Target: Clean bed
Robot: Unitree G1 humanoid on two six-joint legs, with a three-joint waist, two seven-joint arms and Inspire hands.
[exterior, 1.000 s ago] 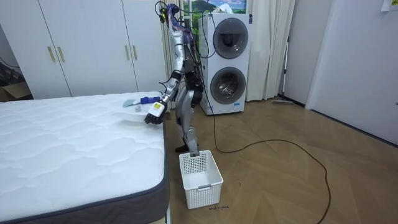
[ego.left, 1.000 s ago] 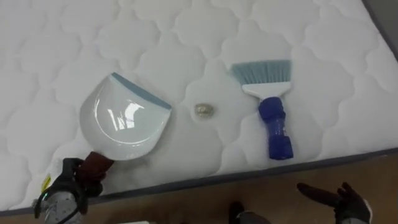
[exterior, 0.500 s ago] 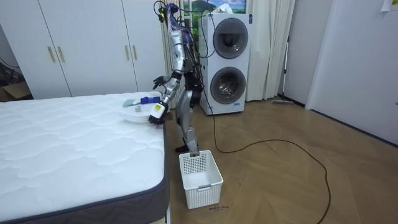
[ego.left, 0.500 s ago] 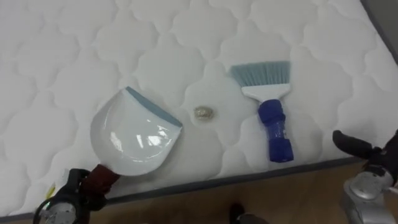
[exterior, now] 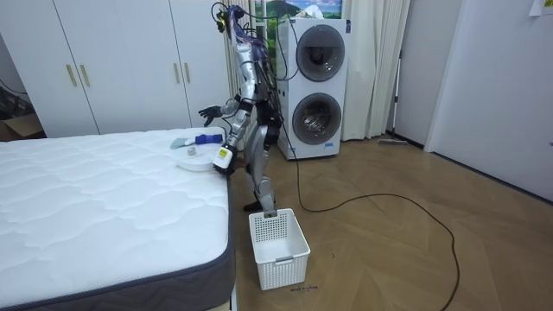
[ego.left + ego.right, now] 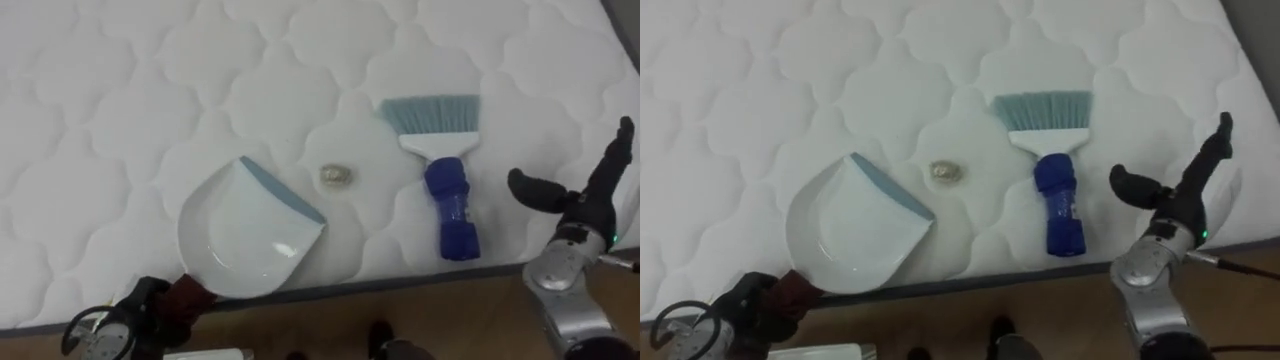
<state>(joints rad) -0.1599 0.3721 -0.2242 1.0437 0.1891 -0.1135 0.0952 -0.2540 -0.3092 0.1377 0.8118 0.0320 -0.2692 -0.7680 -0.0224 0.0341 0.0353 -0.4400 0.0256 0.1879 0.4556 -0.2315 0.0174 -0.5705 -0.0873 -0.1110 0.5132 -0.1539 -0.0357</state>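
right hand [image 6: 588,212] has come up at the right edge, fingers spread, empty, near the brush [image 6: 447,170] on the bed [image 6: 120,90]; grab prob. next. left hand [image 6: 140,312], lower left, clamped on dustpan [image 6: 250,232] handle; pan now closer to crumb [image 6: 335,176] mid-frame.

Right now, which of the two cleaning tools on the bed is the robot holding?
The white dustpan: its left hand grips the handle. The blue-handled brush lies free, the open right hand beside it.
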